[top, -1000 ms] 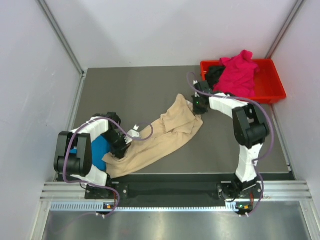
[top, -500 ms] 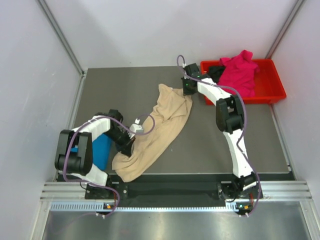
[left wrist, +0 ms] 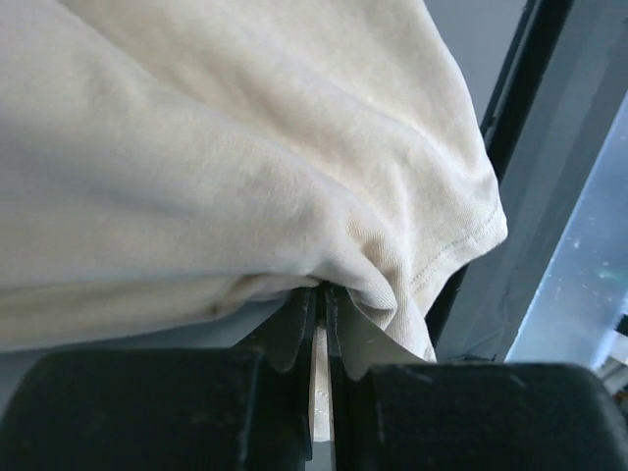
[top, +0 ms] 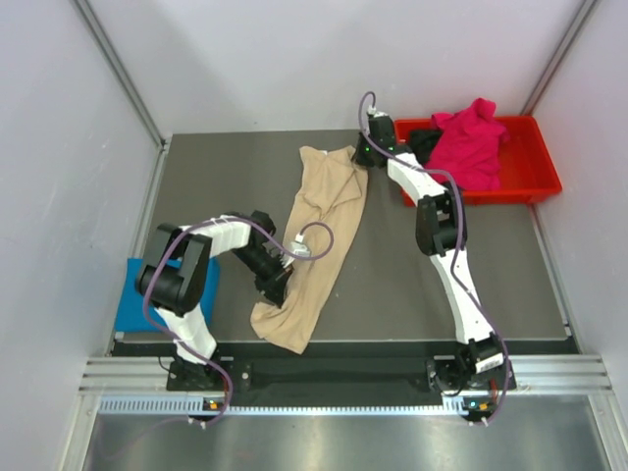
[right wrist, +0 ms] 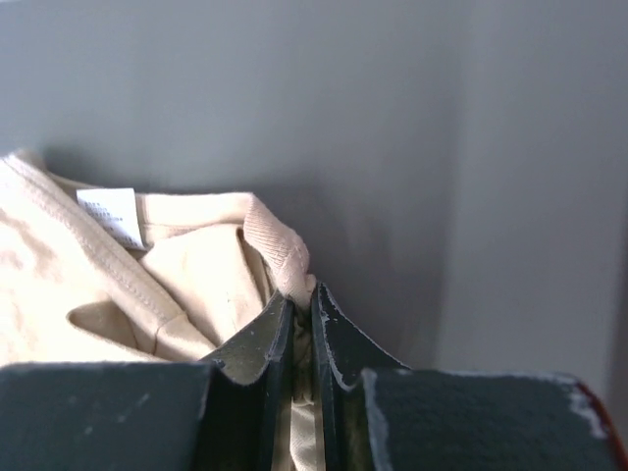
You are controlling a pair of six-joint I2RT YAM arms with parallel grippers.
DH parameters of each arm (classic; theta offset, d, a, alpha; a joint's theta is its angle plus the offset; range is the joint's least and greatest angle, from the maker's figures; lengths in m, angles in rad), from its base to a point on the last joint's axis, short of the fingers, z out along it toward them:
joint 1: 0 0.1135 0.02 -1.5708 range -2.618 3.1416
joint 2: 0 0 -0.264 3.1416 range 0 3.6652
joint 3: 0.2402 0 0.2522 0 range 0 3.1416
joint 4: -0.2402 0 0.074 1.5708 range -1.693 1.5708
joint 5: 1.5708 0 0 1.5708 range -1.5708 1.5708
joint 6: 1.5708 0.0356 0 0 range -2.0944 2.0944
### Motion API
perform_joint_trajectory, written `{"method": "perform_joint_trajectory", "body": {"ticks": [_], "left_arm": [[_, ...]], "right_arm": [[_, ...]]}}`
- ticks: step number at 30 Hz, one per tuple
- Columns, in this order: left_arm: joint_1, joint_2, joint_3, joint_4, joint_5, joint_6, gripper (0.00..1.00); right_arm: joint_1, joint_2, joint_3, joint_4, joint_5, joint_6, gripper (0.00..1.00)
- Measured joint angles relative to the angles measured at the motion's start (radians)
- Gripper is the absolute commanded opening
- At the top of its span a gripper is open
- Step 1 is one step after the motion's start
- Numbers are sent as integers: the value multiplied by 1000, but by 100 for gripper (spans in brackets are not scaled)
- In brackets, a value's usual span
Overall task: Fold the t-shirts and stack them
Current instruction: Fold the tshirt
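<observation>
Beige-tan cloth t-shirt [top: 319,231]: from above we see it drawn out in a long crumpled band on the dark grey bench [top: 226,167]. It runs from near the middle of the far edge to the near edge, left of centre.
Left jaws: nearly closed, pinching a fold of the beige-tan t-shirt [left wrist: 245,147] towards its near end. Our left wrist view shows the cloth gathered into the narrow slit between them.
Right jaws: nearly closed too, nipping the shirt's far end, just beside the left end of the red plastic tray [top: 535,182].
Only in the top view: the whole layout. The bright blue t-shirt [top: 128,299] lies as a flat rectangle at the near left corner of the bench, partly under the left arm [top: 186,270]. The tray sits at the far right corner. In it the magenta-pink t-shirt [top: 469,142] is heaped up, with the black t-shirt [top: 422,142] bunched at its left.
Only in the left wrist view: the stitched hem [left wrist: 461,245] curling round the hanging cloth, with a dark rail behind it.
Only in the right wrist view: the part gripped is the ribbed neckband [right wrist: 280,245] of the t-shirt [right wrist: 186,255]. A small white label [right wrist: 110,214] lies inside the collar.
</observation>
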Motion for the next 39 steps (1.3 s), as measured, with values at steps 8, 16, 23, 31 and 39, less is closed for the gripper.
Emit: {"method": "perform_joint_trajectory", "body": {"ticks": [8,16,23,31,39], "left_arm": [[-82,56,47,-35,41,35,27],[-78,-2,52,-82,-51,-1,44],[-56,-157,6,-103,-171,-78,49],[45,-266,-13,-50,-268,-190,49],[7,-189,-13,-7,-281,-231,52]], "right_arm": [[0,29,29,136,27,3,56],[-2,2,2,175,93,-27,59],[-1,-202,-220,112,182,-21,26],[5,-320,-327,52,281,53,34],[10,-220,-289,11,263,85,41]]}}
